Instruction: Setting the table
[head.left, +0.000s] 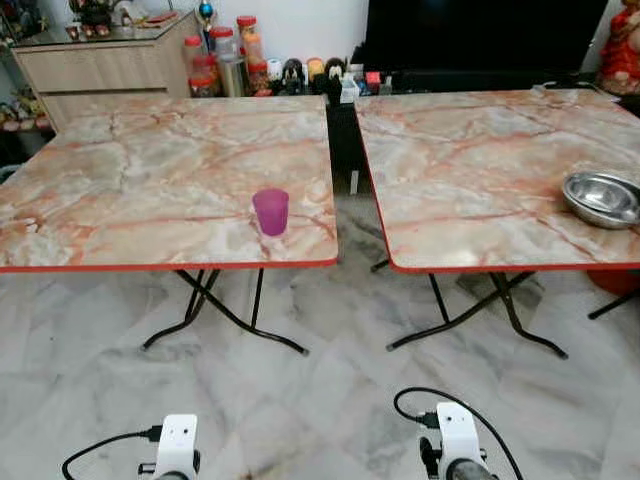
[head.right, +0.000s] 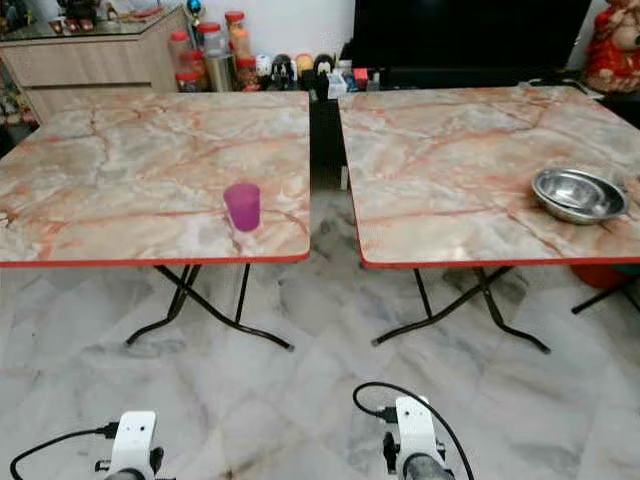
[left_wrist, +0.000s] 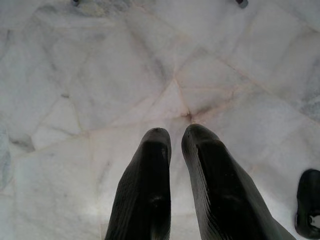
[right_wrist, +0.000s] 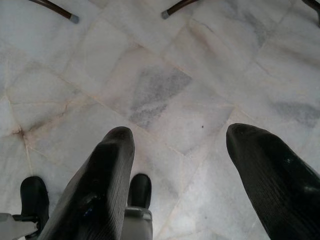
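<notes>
The pink cup (head.left: 270, 211) sits near the left table's (head.left: 120, 190) edge, easy to reach. The left gripper (left_wrist: 175, 145) hangs nearly closed and empty; the right gripper (right_wrist: 180, 145) hangs wide open, empty.

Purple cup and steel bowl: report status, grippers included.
Left gripper shut, right gripper open, both empty over floor. Purple cup upright near left table's front edge; steel bowl on right table. Nothing in the way.

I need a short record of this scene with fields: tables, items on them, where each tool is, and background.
tables: two marble-pattern folding tables, left table and right table, a gap between them
cup: purple cup, upright, near the left table's front edge
bowl: metal bowl, at the right table's right side
left tool: high over the floor, fingers nearly together, empty
right tool: high over the floor, fingers apart, empty
background: jars, wooden cabinet
</notes>
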